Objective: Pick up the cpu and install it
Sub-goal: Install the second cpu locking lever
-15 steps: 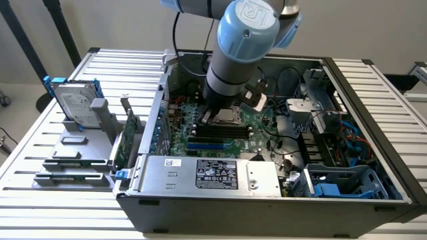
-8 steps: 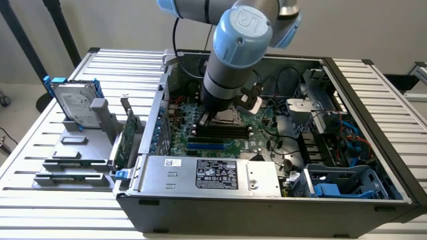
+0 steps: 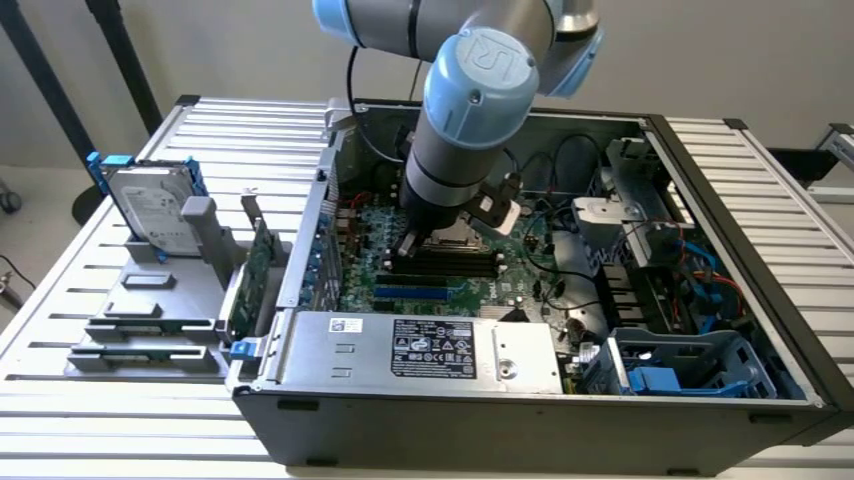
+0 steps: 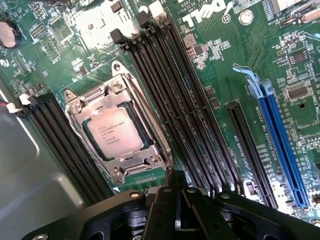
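While my hand (image 4: pixel 176 207) hangs clenched on nothing just above the motherboard (image 4: pixel 220 55), the cpu (image 4: pixel 116 135) sits flat in its socket frame (image 4: pixel 117 131) at the picture's centre-left, and I judge it light, stiff, slick-topped and fragile underneath, best held by its edges.

cpu (image 4: pixel 118 135) framed by socket bracket (image 4: pixel 75 107), memory slots (image 4: pixel 175 115) close beside

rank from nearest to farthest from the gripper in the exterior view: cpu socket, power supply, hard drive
The gripper is shut, low over the motherboard inside the case.
1. CPU socket, right under the arm's tip; its cpu sits in it.
2. Power supply, along the case's near wall.
3. Hard drive, upright outside the case at the exterior view's left.
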Tool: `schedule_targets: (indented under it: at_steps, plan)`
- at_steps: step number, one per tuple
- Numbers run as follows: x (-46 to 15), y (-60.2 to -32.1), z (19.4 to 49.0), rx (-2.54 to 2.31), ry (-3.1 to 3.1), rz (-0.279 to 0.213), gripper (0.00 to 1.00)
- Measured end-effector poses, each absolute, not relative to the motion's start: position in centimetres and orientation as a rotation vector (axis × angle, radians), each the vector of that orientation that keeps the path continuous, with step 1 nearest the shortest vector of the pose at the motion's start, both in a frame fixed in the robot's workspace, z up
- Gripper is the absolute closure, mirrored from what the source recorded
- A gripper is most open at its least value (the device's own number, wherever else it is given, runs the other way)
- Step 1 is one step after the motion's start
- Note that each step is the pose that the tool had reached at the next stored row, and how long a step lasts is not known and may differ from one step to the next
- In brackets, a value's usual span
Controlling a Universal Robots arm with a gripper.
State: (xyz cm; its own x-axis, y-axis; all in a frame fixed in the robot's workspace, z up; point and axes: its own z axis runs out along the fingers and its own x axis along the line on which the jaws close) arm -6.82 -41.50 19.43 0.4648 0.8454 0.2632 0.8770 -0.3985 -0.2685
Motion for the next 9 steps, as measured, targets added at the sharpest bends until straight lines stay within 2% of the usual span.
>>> schedule_targets:
  at_steps: [9]
  plan:
    - [-6.82,-41.35,19.12,-2.356,-1.444,-0.121,0.89]
